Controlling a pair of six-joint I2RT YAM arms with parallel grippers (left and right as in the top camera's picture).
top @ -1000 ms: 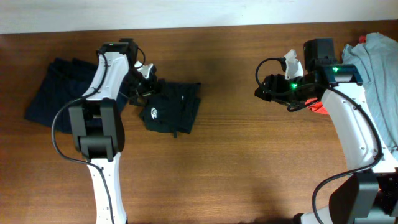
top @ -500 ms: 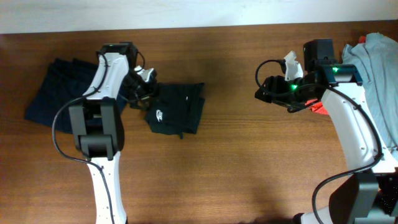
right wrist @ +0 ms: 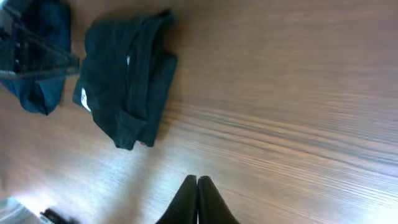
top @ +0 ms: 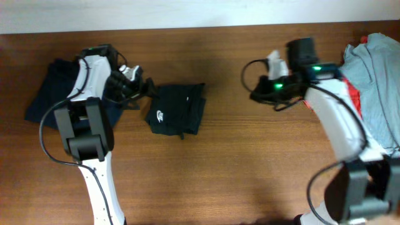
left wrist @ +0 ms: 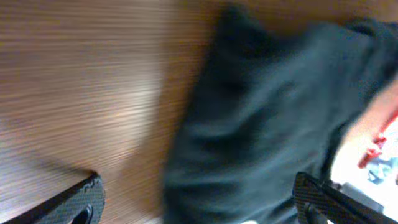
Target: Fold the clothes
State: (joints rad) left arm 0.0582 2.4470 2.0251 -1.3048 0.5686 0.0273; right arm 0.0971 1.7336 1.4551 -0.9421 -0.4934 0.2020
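Observation:
The clothes in play are a folded black T-shirt (top: pixel 178 107) with a small white logo, lying on the wooden table (top: pixel 225 162) left of centre. My left gripper (top: pixel 144 94) hovers open at its left edge. In the left wrist view the dark fabric (left wrist: pixel 267 124) fills the space ahead of the left gripper (left wrist: pixel 199 200), whose fingers hold nothing. My right gripper (top: pixel 253 92) is shut and empty over bare wood right of centre. From the right wrist, the shut right gripper (right wrist: pixel 198 200) points toward the folded T-shirt (right wrist: pixel 124 87).
A dark navy garment (top: pixel 47 94) lies under the left arm at the far left, also seen as a navy garment (right wrist: pixel 37 68) in the right wrist view. A light grey-blue garment (top: pixel 378 75) with red cloth (top: pixel 354 94) under it is piled at the right edge.
My left gripper has drawn back leftward off the T-shirt and its jaws have spread wider. My right gripper has snapped shut and shifted a little to the left. The T-shirt lies still.

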